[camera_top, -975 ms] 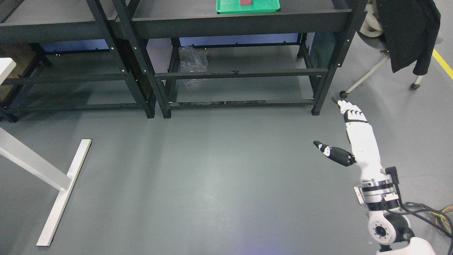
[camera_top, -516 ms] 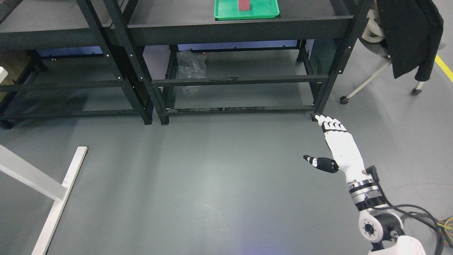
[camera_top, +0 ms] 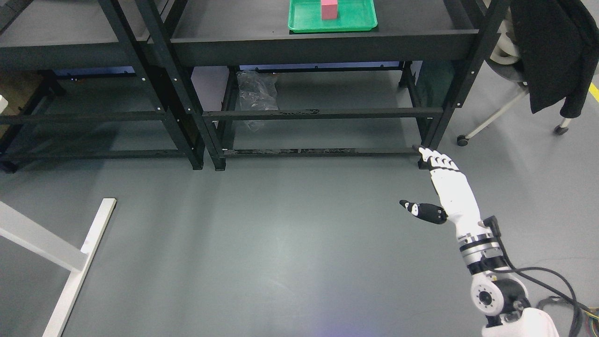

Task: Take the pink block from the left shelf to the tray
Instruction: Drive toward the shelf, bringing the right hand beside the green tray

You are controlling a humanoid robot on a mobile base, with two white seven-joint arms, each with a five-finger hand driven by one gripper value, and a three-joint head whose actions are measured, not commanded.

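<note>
A pink block (camera_top: 329, 9) stands upright inside a green tray (camera_top: 362, 18) on the top of the right-hand black shelf (camera_top: 323, 41), at the upper edge of the head view. My right hand (camera_top: 423, 180) hangs low over the floor at the lower right, far below and right of the tray. Its fingers (camera_top: 437, 161) are stretched out straight and the thumb sticks out to the left; it holds nothing. My left arm is out of the picture.
A second black shelf (camera_top: 70, 47) stands to the left of the first. A crumpled plastic bag (camera_top: 255, 91) lies under the right shelf. A chair with a black jacket (camera_top: 550, 51) is at the upper right, a white table leg (camera_top: 75, 262) at the lower left.
The camera has shifted, so more of the tray and block shows. My right arm has sunk a little and shifted to the left; the hand stays open.
</note>
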